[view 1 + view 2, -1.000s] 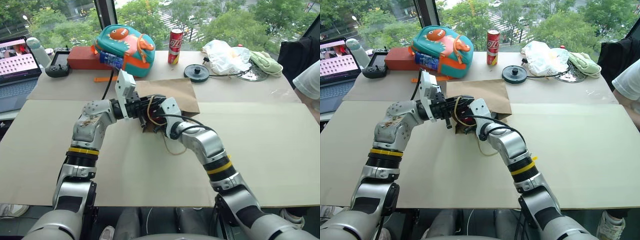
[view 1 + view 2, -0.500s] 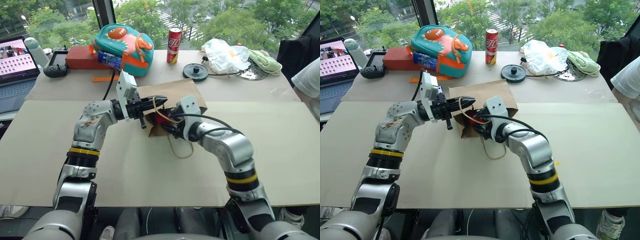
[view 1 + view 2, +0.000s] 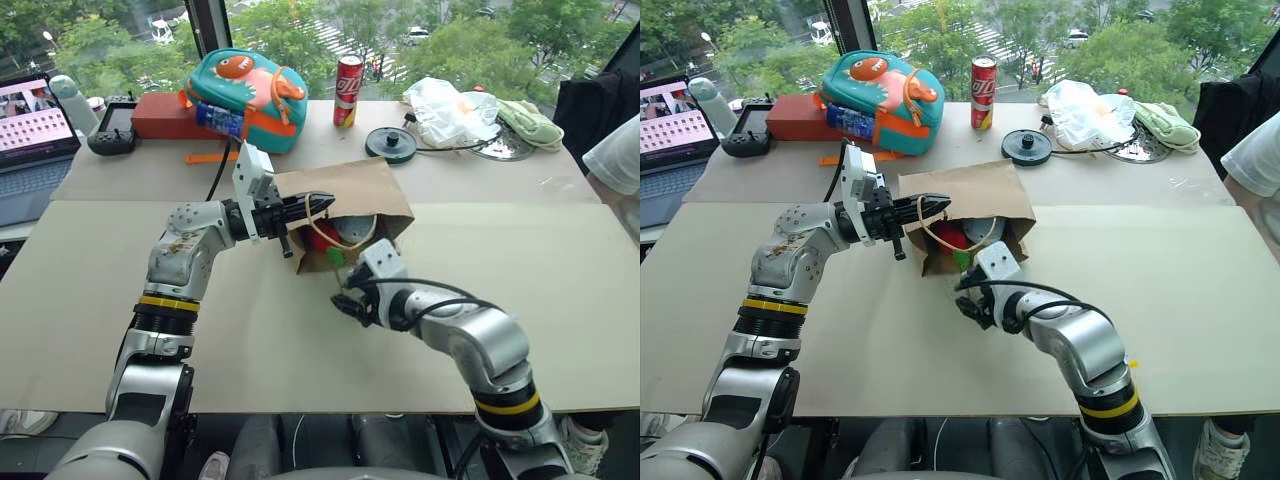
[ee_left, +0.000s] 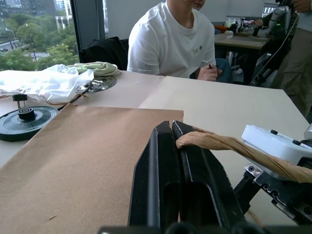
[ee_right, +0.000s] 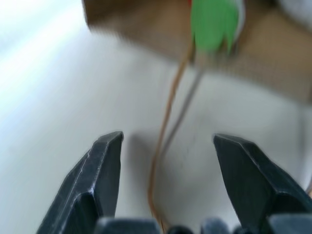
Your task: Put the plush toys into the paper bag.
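The brown paper bag [image 3: 350, 190] lies on its side, its mouth facing me. My left gripper [image 3: 322, 204] is shut on the bag's upper cord handle [image 4: 214, 145] and holds the mouth open. Inside the mouth lie both plush toys: the red one [image 3: 320, 238], whose green end [image 5: 212, 24] pokes out at the opening, and the round grey-blue one [image 3: 356, 231] beside it. My right gripper [image 3: 345, 300] hovers over the table just in front of the mouth, open and holding nothing. The lower cord handle [image 5: 163, 146] trails on the table between its fingers.
At the table's far edge stand a teal and orange dinosaur backpack [image 3: 250, 90], a red can [image 3: 350, 90], a black round disc [image 3: 392, 143] and a white plastic bag [image 3: 450, 110]. A laptop [image 3: 35, 130] sits far left. A person in a white shirt [image 4: 170, 39] sits at the right.
My right gripper has pulled back out of the bag's mouth toward me and opened, leaving the red plush toy inside. The left gripper has kept still on the handle.
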Motion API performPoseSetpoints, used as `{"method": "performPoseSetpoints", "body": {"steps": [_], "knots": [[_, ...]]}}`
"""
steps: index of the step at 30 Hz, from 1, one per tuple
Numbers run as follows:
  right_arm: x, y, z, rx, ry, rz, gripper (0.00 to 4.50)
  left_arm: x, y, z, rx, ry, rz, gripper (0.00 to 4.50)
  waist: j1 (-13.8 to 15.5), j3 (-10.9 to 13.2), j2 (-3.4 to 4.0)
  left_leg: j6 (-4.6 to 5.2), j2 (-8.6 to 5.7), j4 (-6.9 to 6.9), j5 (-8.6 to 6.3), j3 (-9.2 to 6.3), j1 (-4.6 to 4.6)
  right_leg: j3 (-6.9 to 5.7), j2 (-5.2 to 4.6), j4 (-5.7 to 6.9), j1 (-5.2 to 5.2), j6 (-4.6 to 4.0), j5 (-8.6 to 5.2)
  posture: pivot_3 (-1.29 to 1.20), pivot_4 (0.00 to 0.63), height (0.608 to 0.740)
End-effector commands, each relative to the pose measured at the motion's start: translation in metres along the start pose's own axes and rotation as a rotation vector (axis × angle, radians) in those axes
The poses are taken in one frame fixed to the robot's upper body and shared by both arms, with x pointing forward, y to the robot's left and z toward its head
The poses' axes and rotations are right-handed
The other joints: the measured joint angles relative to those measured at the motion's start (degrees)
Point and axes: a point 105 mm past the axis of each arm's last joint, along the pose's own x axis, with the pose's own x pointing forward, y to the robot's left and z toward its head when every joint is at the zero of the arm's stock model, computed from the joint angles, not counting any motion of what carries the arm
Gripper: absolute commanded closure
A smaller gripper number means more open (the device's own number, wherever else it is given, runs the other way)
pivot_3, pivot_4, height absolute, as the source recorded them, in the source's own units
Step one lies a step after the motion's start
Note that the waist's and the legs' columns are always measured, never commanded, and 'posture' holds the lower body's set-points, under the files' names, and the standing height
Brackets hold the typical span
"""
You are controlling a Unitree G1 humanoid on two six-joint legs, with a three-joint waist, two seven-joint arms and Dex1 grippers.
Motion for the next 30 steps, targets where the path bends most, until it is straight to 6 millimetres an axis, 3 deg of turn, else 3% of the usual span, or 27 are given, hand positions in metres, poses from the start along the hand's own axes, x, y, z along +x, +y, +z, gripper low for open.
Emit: {"method": "performPoseSetpoints", "body": {"steps": [1, 2, 5, 12, 13, 21, 30], "knots": [[0.005, -0.003, -0.011, 0.028, 0.023, -0.022, 1.23, 0.002, -0.002, 0.009, 0.033, -0.017, -0.015, 4.5, 0.0, 0.0, 0.0, 0.0, 0.0, 0.0, 0.0, -0.01, 0.03, 0.0, 0.0, 0.0, 0.03, 0.0, 0.0, 0.0, 0.15, 0.733], [0.006, -0.002, -0.013, 0.029, 0.027, -0.017, 1.23, 0.002, -0.002, 0.009, 0.033, -0.016, -0.016, 4.5, 0.0, 0.0, -0.01, 0.0, 0.0, 0.0, 0.01, -0.01, 0.06, 0.0, 0.01, 0.01, 0.07, 0.0, 0.0, 0.0, 0.15, 0.733], [0.007, -0.001, -0.017, 0.061, 0.033, -0.011, 1.88, 0.002, -0.002, 0.009, 0.033, -0.015, -0.016, 4.5, 0.0, 0.0, -0.01, -0.01, 0.01, 0.02, 0.01, -0.02, 0.28, -0.01, 0.01, -0.01, 0.34, 0.01, -0.01, 0.0, 0.15, 0.733], [0.007, 0.006, -0.02, 0.061, 0.046, 0.026, 4.33, 0.002, -0.001, 0.009, 0.034, -0.014, -0.014, 4.5, -0.1, 0.0, -0.01, -0.01, 0.02, 0.01, 0.0, -0.02, 0.48, -0.03, 0.01, -0.11, 0.59, 0.02, -0.04, 0.0, 0.15, 0.733], [0.007, 0.006, -0.02, 0.06, 0.045, 0.026, 4.47, 0.002, -0.001, 0.009, 0.035, -0.014, -0.013, 4.5, -0.1, 0.0, 0.0, 0.0, 0.03, 0.0, 0.0, -0.03, 0.48, -0.03, 0.01, -0.11, 0.59, 0.02, -0.04, 0.0, 0.15, 0.733], [0.002, -0.002, 0.002, 0.036, -0.034, 0.003, 4.47, 0.002, 0.002, 0.011, 0.033, -0.017, -0.002, 4.5, -0.1, 0.0, -0.01, 0.0, 0.03, 0.0, 0.0, -0.03, 0.48, -0.03, 0.01, -0.11, 0.59, 0.02, -0.05, 0.0, 0.15, 0.733], [-0.04, -0.004, 0.043, -0.048, -0.183, 0.088, 4.47, 0.007, 0.001, 0.018, -0.066, -0.085, 0.012, 4.5, 0.1, 0.0, 0.0, 0.0, -0.01, 0.0, 0.0, -0.06, 0.38, -0.03, -0.01, -0.19, 0.58, 0.03, -0.05, 0.0, 0.15, 0.733]]}}
